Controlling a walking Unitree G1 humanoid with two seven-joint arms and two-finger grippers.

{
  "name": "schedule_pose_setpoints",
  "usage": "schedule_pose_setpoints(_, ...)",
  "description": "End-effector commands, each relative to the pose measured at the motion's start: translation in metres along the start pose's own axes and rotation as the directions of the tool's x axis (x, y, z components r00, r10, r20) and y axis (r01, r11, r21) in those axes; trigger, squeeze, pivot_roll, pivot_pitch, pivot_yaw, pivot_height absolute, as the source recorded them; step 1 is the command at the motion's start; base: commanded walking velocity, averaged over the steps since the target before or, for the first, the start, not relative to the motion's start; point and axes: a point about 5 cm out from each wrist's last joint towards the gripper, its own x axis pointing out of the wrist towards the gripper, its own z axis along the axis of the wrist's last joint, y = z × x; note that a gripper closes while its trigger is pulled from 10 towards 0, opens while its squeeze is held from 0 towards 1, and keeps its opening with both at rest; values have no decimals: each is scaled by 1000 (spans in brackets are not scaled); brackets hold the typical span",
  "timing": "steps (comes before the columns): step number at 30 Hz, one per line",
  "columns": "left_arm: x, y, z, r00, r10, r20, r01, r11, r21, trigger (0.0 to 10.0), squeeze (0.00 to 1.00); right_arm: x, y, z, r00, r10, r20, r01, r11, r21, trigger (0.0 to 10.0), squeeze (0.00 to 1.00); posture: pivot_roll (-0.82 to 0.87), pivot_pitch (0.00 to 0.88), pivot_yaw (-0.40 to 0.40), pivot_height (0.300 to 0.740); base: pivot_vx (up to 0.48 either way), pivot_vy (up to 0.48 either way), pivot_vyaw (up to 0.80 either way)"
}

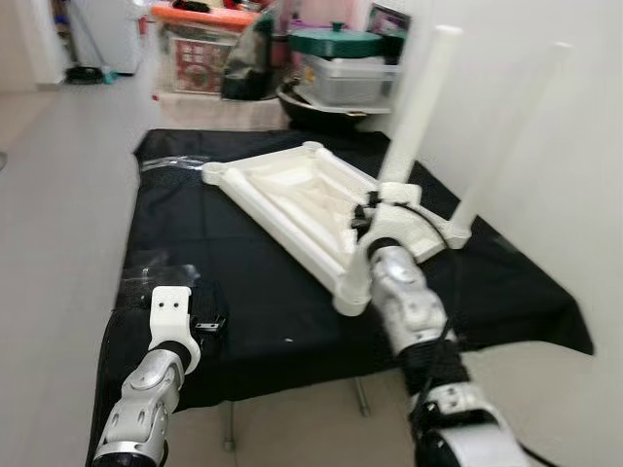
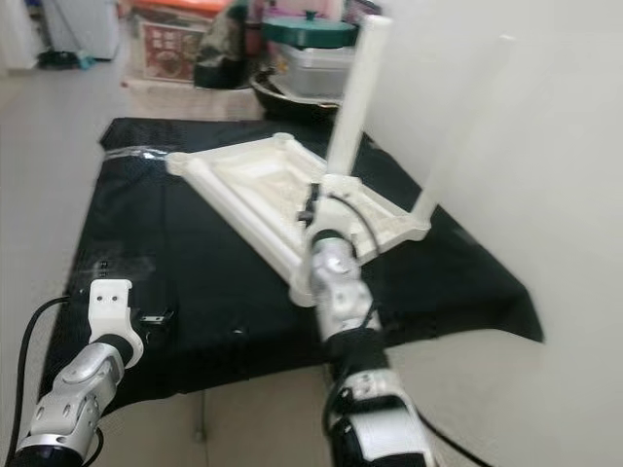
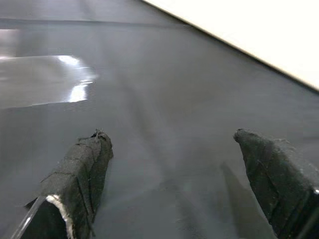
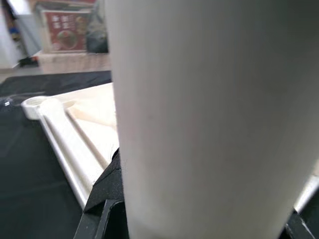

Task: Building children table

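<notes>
The white tabletop [image 1: 292,199] lies upside down at frame centre on the black-draped table [image 1: 243,311]. The right claw [image 1: 368,216] grips an upright white leg [image 1: 419,102]. At lower left, the left claw [image 3: 169,164] is down on the cloth, fingers spread.

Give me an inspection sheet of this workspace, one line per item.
Surface: black cloth over a low table.
Job's things: white tabletop lying underside up; two white legs standing in its corner sockets.
Clutter: clear plastic wrap on the cloth's far left.
Grippers: right gripper shut on the nearer leg's base; left gripper open, down on bare cloth.
Cables: black cable along the left arm.
Surroundings: white wall on the right; storage boxes and a green-lidded pot beyond.
</notes>
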Motion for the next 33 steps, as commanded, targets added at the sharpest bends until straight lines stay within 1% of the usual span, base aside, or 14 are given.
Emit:
schedule_pose_setpoints(1,2,0,-3,1000,-5,-23,5,1000,-4,10000,0,-2,10,-25,989,64,-130,-68,997,-28,10000,0,99,0,-144,740,0,0,0)
schedule_pose_setpoints(2,2,0,-2,1000,-2,-21,2,1000,-4,10000,0,-1,12,-21,991,75,-108,-77,997,-15,10000,0,99,0,-144,740,0,0,0)
schedule_pose_setpoints(3,2,0,-2,1000,-2,-19,1,1000,-5,10000,0,0,11,-14,993,98,-67,-97,995,17,10000,1000,102,0,-149,740,0,0,0)
schedule_pose_setpoints(8,1,-2,-3,1000,-1,-17,1,1000,-9,10000,0,2,9,16,985,166,37,-168,984,64,10000,1000,103,0,-152,740,0,0,0)
schedule_pose_setpoints(9,1,-2,-4,1000,-1,-18,1,1000,-10,10000,0,2,10,24,975,214,66,-219,972,87,10000,0,103,0,-155,740,0,0,0)
schedule_pose_setpoints(11,0,-2,-4,1000,-1,-18,1,1000,-10,10000,0,2,10,29,967,242,84,-250,963,102,10000,0,103,0,-155,740,0,0,0)
schedule_pose_setpoints(13,0,-2,-5,1000,-1,-20,0,1000,-12,10000,0,-7,16,54,781,583,225,-619,771,151,10000,0,102,0,-155,740,0,0,0)
schedule_pose_setpoints(16,1,-2,-5,1000,-1,-19,1,1000,-12,10000,0,-10,15,58,686,682,254,-721,683,116,10000,0,111,0,-159,740,0,0,0)
schedule_pose_setpoints(17,2,-3,-3,1000,-3,-14,2,1000,-12,10000,0,-15,15,54,528,813,244,-848,521,98,10000,0,116,0,-162,740,0,0,0)
schedule_pose_setpoints(18,2,-3,-3,1000,-3,-14,2,1000,-12,10000,0,-15,15,54,528,813,244,-848,521,98,10000,0,116,0,-162,740,0,0,0)
schedule_pose_setpoints(20,3,-2,-2,1000,-1,-11,1,1000,-10,10000,0,-20,17,42,408,889,208,-913,395,104,10000,0,118,0,-162,740,0,0,0)
schedule_pose_setpoints(31,1,-2,-3,1000,4,-8,-4,1000,-11,10000,0,-27,48,8,299,949,100,-954,293,65,10000,0,136,0,-173,740,0,0,0)
schedule_pose_setpoints(32,0,-2,-3,1000,3,-8,-4,1000,-11,10000,0,-28,49,7,287,953,100,-958,282,57,5961,0,136,0,-173,740,0,0,0)
schedule_pose_setpoints(33,0,-2,-3,1000,3,-9,-3,1000,-11,10000,0,-29,49,7,272,957,100,-962,267,53,0,0,136,0,-173,740,0,0,0)
